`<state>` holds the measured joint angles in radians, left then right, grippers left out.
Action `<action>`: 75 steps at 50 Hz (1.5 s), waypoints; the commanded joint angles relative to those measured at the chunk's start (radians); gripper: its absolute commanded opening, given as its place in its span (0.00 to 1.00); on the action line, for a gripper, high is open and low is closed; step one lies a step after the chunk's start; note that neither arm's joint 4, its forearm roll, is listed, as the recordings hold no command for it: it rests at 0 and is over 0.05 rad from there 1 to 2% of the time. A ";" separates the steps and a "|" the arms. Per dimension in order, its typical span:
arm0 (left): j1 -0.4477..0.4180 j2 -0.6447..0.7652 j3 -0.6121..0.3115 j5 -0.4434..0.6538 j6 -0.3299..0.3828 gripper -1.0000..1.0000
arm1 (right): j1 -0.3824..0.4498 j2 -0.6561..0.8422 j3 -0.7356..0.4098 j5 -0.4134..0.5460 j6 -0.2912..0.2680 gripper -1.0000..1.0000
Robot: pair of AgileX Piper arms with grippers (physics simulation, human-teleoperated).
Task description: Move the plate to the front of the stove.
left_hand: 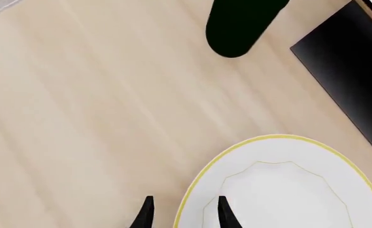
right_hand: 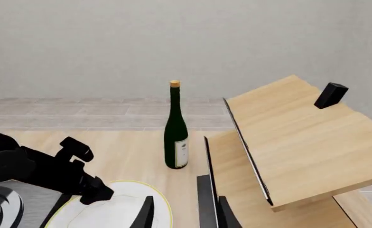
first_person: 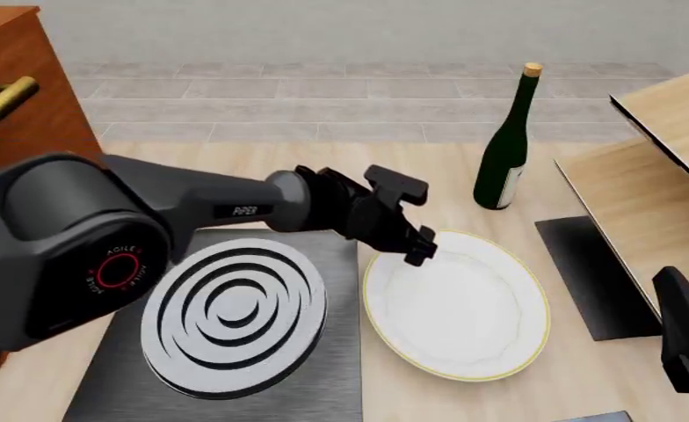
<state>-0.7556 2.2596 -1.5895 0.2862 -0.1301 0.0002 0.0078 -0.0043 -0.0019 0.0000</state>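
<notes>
Plate (first_person: 462, 308) rim between left claw (first_person: 421, 249) fingers, beside stove (first_person: 233, 312).

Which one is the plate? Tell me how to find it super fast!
Look first at the big grey stove with the silver rings on the wooden table. Right beside it, on its right, lies the plate, with the left end effector at its near-stove edge. It is the only round white thing, with a thin yellow rim, unlike the tall green bottle behind it.
</notes>
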 commanded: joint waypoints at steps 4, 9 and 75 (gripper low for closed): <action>-0.001 0.027 -0.024 0.017 0.009 1.00 | 0.000 0.000 0.000 0.000 0.000 1.00; 0.012 0.047 -0.058 0.038 0.018 1.00 | 0.000 0.000 0.000 0.000 0.000 1.00; 0.110 -0.253 0.186 -0.215 0.091 0.00 | 0.000 0.000 0.000 0.000 0.000 1.00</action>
<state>-0.7445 2.0468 -1.3590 0.1129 -0.1052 0.0001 0.0077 -0.0043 -0.0019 0.0000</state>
